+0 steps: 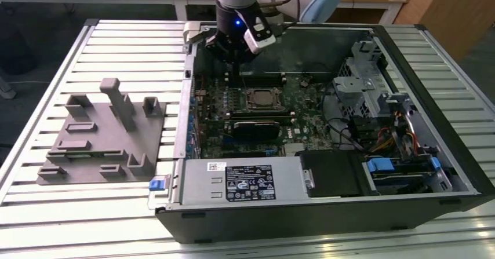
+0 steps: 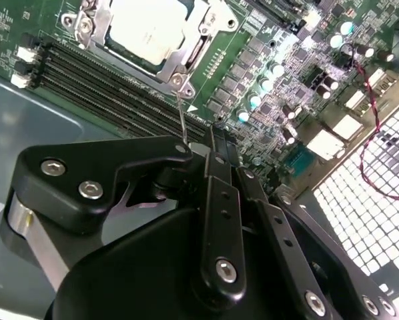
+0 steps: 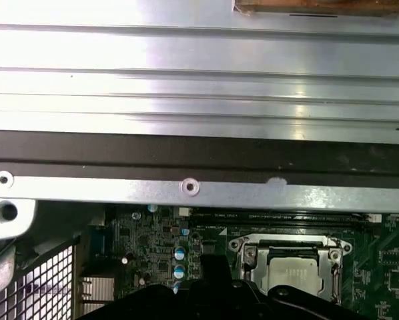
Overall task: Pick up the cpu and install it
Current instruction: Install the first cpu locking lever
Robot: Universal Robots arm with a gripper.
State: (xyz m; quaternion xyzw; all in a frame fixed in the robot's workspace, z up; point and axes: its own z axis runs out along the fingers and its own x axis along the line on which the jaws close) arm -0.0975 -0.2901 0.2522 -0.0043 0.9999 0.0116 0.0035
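The cpu [image 1: 264, 98], a small square chip with a pale silver top, lies in its socket on the green motherboard [image 1: 302, 117] inside the open computer case. A metal frame surrounds it. Both wrist views show it seated there [image 2: 153, 27] [image 3: 291, 275]. My gripper [image 1: 234, 69] hangs over the back of the board, just behind the socket and apart from the chip. In the second wrist view its black fingers [image 2: 216, 157] are pressed together with nothing between them. A thin wire lever [image 2: 181, 113] rises from the socket corner beside the fingertips.
A grey plastic fixture [image 1: 101, 134] with upright tabs lies on the slatted table at the exterior view's left. Inside the case are a black ribbed module [image 1: 255, 128], the power supply [image 1: 243, 181] at the front and a metal drive cage [image 1: 363, 91] with cables.
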